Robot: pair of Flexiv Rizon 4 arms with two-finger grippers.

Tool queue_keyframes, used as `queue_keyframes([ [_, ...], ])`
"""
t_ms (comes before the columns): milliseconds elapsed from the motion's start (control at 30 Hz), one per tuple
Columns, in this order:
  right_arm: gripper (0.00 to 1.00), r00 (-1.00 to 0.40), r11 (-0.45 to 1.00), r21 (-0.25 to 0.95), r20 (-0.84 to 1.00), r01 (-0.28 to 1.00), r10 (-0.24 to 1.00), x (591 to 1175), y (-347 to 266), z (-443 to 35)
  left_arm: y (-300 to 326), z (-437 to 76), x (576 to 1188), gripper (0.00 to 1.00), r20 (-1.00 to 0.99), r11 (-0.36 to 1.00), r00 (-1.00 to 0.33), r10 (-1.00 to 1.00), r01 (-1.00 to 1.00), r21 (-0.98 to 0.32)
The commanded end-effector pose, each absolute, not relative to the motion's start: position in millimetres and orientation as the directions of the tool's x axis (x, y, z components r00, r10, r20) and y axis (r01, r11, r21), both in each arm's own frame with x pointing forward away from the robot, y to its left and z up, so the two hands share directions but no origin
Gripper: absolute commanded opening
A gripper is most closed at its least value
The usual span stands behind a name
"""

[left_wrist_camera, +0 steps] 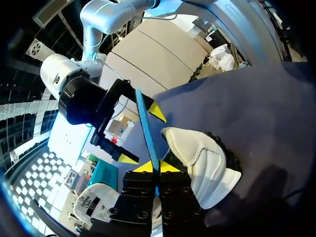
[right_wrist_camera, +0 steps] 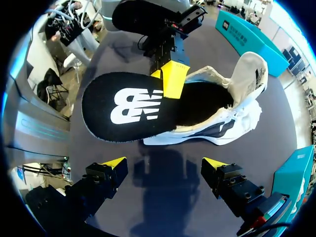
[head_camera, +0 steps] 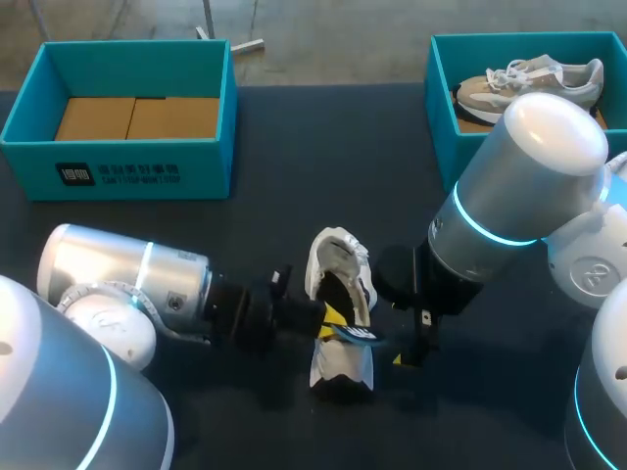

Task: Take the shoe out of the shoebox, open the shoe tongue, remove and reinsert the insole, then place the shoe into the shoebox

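Left gripper pinches insole; right gripper spread; left shoebox holds cardboard, right shoebox sneaker

Bright even overhead light; dark counter; glare on right arm at 2 o'clock; soft shadow beside shoe.

A white sneaker lies on the dark worktop, its black insole, which bears a white logo, drawn halfway out of the opening. The left end effector pinches the insole's edge, one yellow finger flat across its top face. The right end effector hovers with the sneaker just ahead of it, fingers spread wide and touching nothing. A teal shoebox stands well beyond.
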State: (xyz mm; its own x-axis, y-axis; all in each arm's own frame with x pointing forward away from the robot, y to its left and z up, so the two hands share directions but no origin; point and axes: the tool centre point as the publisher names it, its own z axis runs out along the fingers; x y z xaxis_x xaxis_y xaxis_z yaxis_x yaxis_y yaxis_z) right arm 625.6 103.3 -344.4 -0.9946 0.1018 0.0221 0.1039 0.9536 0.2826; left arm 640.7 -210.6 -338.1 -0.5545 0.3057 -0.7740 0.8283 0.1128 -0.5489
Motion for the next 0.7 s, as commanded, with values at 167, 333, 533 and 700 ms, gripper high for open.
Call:
queue_keyframes([
  [167, 1.00, -0.994, 0.954, 0.281, 0.020, 0.104, 0.103, 624.6, 104.2, -345.6, -211.3, -330.2, 638.3, 0.04, -0.760, 0.068, -0.585, 0.281, 0.803, -0.593],
  [333, 1.00, -0.994, 0.954, 0.281, 0.020, 0.104, 0.103, 624.6, 104.2, -345.6, -211.7, -321.8, 636.4, 0.00, -0.751, 0.047, -0.601, 0.275, 0.788, -0.614],
  [533, 1.00, -0.994, 0.954, 0.281, 0.020, 0.104, 0.103, 624.6, 104.2, -345.6, -213.6, -317.2, 636.6, 0.00, -0.755, 0.034, -0.599, 0.267, 0.788, -0.614],
  [700, 1.00, -0.994, 0.954, 0.281, 0.020, 0.104, 0.103, 624.6, 104.2, -345.6, -215.4, -315.6, 635.5, 0.00, -0.755, 0.023, -0.598, 0.267, 0.788, -0.616],
])
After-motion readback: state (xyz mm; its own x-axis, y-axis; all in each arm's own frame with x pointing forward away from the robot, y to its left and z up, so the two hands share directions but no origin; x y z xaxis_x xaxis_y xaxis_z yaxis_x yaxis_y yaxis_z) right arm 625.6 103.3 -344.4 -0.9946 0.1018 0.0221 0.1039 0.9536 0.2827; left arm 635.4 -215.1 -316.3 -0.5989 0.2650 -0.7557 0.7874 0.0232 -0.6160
